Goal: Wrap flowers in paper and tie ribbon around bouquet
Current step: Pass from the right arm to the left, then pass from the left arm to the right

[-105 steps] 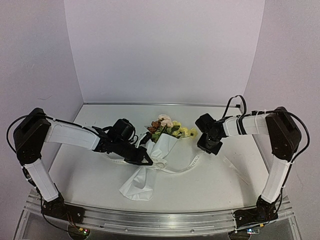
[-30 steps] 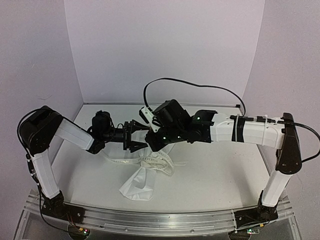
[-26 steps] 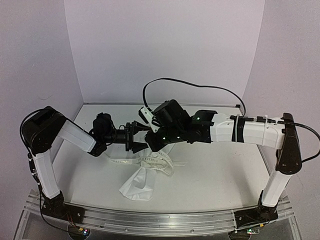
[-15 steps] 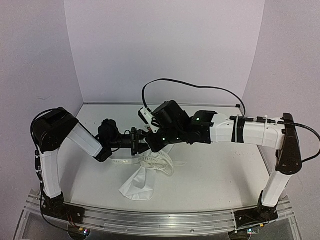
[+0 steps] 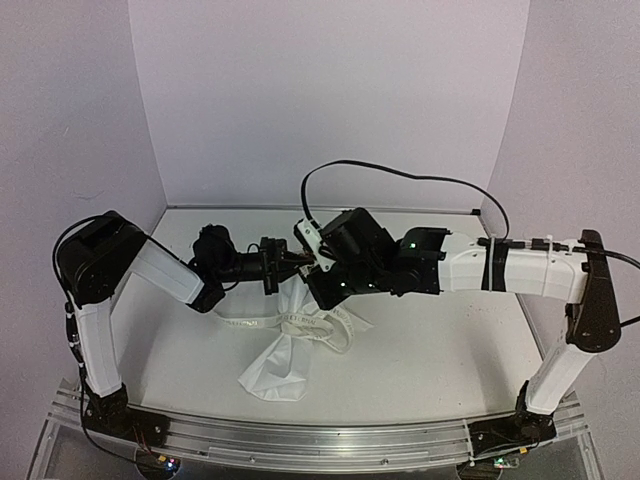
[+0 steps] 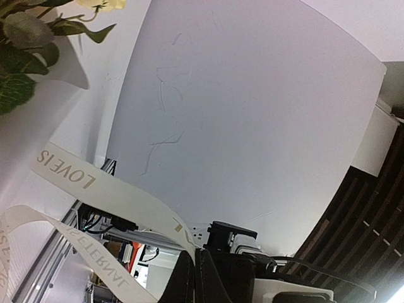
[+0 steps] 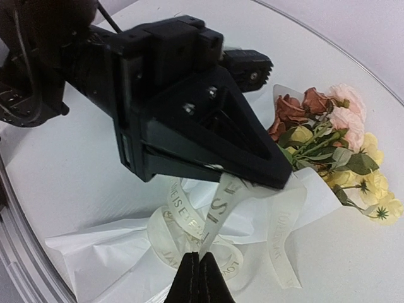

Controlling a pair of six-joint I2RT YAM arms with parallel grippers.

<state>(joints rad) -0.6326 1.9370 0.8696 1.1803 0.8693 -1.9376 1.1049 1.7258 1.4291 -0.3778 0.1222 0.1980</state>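
Centre frame, left fingers (image 6: 184,281) and right fingers (image 7: 189,281) each pinch the ribbon (image 7: 214,208) above the bouquet (image 7: 322,145). The ribbon seems looped, so pulling apart evenly should cinch it.

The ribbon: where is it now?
Right wrist view: the ribbon lies looped over the bouquet mid-table, one strand stretched between right claw and left claw.
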